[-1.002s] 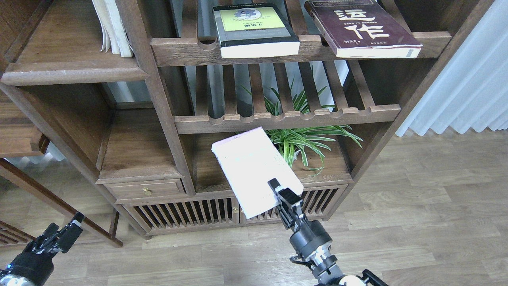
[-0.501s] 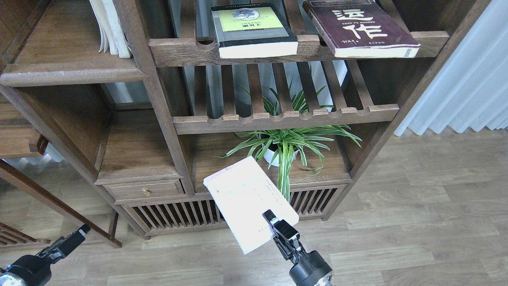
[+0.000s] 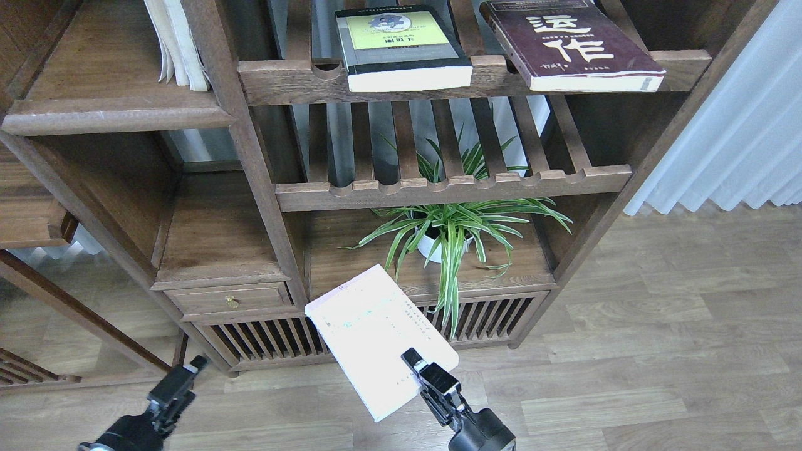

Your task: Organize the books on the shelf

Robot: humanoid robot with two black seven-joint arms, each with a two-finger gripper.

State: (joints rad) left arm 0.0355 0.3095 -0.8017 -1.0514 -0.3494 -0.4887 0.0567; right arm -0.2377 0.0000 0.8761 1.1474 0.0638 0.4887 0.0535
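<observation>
My right gripper [image 3: 418, 368] is shut on the near corner of the pale lilac-pink book [image 3: 376, 335] and holds it flat, low in front of the cabinet's slatted base. The thick black book with the yellow-green panel [image 3: 401, 47] and the dark maroon book with white Chinese characters [image 3: 567, 44] lie flat on the top slatted shelf, overhanging its front rail. The solid dark-wood shelf [image 3: 106, 113] with a rounded lip is at the upper left. My left gripper [image 3: 177, 388] is low at the bottom left, dark, its fingers not separable.
Thin cream-white books [image 3: 178, 44] stand upright at the right end of the solid shelf. A spider plant in a white pot [image 3: 448, 228] sits on the lower board. A second slatted shelf [image 3: 451, 185] lies between. A drawer with a brass knob [image 3: 232, 303] is below left. A white curtain [image 3: 733, 144] hangs at the right.
My right gripper has carried the pink book down and to the left, away from the slatted shelf, uncovering the plant. My left gripper has moved right, toward the cabinet base.
</observation>
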